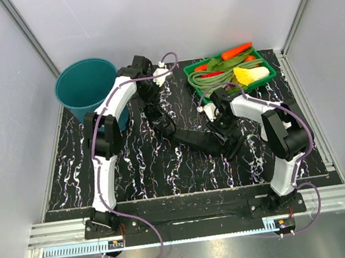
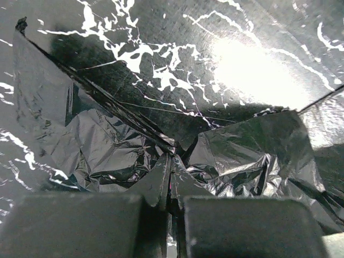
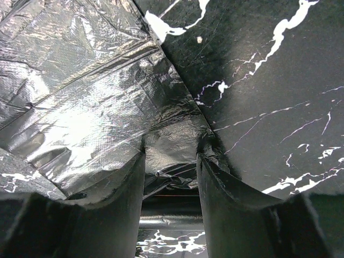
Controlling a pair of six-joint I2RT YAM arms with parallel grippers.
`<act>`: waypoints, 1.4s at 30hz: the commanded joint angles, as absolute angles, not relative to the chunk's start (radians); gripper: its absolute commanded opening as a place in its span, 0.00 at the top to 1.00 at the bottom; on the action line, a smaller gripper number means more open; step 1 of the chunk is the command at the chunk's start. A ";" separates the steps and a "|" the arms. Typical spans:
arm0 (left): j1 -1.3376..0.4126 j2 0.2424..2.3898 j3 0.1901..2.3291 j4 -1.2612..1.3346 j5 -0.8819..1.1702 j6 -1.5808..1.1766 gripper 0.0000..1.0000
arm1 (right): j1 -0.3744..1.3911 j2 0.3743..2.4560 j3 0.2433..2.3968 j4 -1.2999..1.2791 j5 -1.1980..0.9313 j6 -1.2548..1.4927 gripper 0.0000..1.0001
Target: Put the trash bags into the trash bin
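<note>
The left gripper [image 2: 171, 180] has its fingers [image 2: 153, 185] pressed together, pinching a ridge of the trash bags [image 2: 107, 145]. The right gripper [image 3: 171, 161] has its fingers [image 3: 126, 188] half apart, straddling a fold of the same black film without squeezing it. The bags lie mid-mat [image 1: 152, 170], and the trash bin [image 1: 84, 83] stands at ten o'clock.

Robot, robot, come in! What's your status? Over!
Left gripper shut on trash bag. Right gripper open around its edge. Trash bin back left, nothing blocking it.
</note>
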State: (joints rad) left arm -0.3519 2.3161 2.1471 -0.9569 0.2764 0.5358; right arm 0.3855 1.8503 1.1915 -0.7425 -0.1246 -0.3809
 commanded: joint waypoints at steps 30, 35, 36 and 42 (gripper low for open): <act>-0.483 1.795 1.589 -0.913 0.132 0.439 1.00 | 0.391 1.694 0.914 -0.693 0.252 -0.449 0.64; -0.497 1.856 1.634 -0.870 0.095 0.456 1.00 | 0.391 1.683 0.923 -0.704 0.256 -0.491 0.63; -0.497 1.871 1.643 -0.859 0.088 0.460 1.00 | 0.391 1.684 0.930 -0.712 0.255 -0.498 0.63; -0.497 1.946 1.707 -0.824 0.072 0.488 1.00 | 0.391 1.690 0.988 -0.756 0.222 -0.535 0.57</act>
State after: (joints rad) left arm -0.4950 1.9079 1.6421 -0.8875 0.1097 0.4717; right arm 0.3927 1.6844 0.9520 -0.7078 0.2638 -0.4957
